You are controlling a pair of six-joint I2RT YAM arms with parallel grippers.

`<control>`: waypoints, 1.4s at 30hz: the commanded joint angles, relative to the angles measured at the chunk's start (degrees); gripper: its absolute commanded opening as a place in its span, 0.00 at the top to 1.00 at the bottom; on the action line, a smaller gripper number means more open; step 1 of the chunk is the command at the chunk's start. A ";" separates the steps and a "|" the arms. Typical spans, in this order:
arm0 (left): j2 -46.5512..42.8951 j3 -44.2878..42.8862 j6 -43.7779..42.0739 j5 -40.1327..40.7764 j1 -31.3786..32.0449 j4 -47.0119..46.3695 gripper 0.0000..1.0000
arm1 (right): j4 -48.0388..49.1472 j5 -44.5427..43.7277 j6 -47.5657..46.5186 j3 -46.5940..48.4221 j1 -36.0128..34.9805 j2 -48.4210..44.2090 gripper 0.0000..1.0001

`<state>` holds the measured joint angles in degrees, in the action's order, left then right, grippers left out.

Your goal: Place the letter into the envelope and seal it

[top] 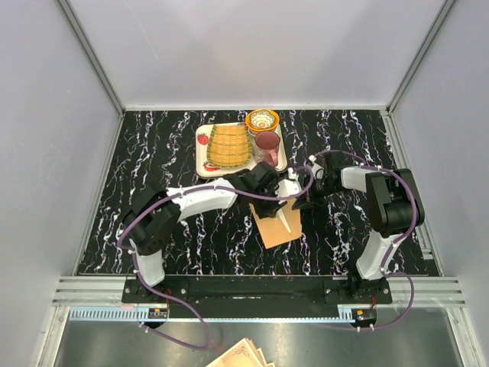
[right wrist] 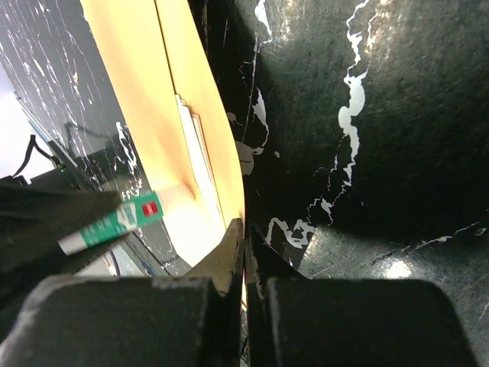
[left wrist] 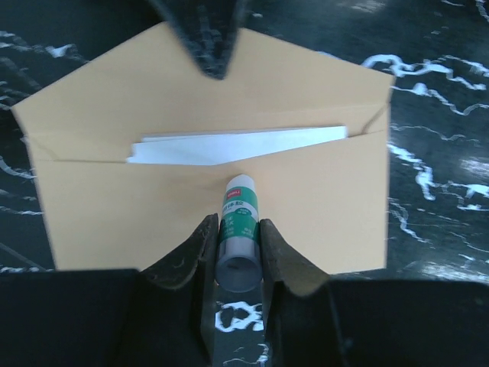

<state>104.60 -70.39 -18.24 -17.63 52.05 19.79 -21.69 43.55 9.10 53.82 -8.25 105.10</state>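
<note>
Mid-sealing, clamps a glue stick [left wrist: 240,218] in the narrowed left gripper [left wrist: 238,243] over the envelope [left wrist: 145,210] near the middle of the table [top: 153,138], letter [left wrist: 229,145] inside, right gripper [right wrist: 246,241] closed on its flap [left wrist: 137,84]; next needs glue along that flap.

Black white-veined marble table [top: 191,245] between plain grey walls [top: 46,115].

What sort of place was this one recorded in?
Probably a lab robot test cell: plain white panels enclose a black marbled tabletop, with the left arm and right arm bolted at its near edge.
</note>
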 commanded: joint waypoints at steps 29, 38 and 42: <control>2.90 -0.45 -2.94 2.51 -1.17 4.82 1.00 | 0.69 -0.75 0.21 1.37 -0.01 0.28 1.00; 0.95 2.01 -1.18 1.63 1.21 5.17 1.00 | 0.77 -0.66 0.21 1.46 -0.01 0.46 1.00; 3.42 0.26 -1.79 1.98 -3.00 5.52 1.00 | 0.77 -0.57 0.30 1.55 -0.10 0.63 1.00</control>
<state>104.97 -70.67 -19.70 -17.17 52.86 19.66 -21.69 43.57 9.13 53.82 -8.25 105.10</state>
